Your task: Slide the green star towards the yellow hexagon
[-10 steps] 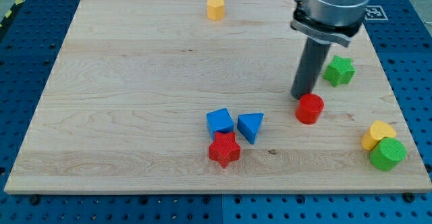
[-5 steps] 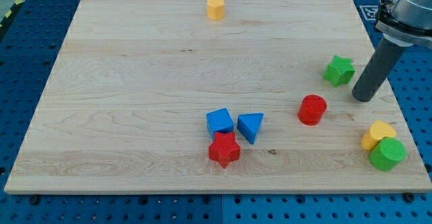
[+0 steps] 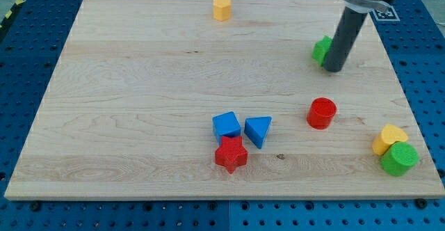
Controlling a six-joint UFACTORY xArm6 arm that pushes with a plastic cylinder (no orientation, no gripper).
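Observation:
The green star (image 3: 320, 50) lies at the board's upper right, mostly hidden behind my rod. My tip (image 3: 333, 68) rests on the board against the star's right and lower side. The yellow hexagon (image 3: 222, 8) stands near the view's top edge, about the middle, well to the left of and above the star.
A red cylinder (image 3: 322, 113) sits below my tip. A blue cube (image 3: 227, 125), a blue triangle (image 3: 258, 130) and a red star (image 3: 231, 154) cluster at bottom centre. A yellow block (image 3: 388, 138) and a green cylinder (image 3: 399, 158) sit at the bottom right corner of the wooden board (image 3: 139, 92).
My tip went from beside the red cylinder round to the star's right, then up and left. The green star has slid up and left towards the yellow hexagon.

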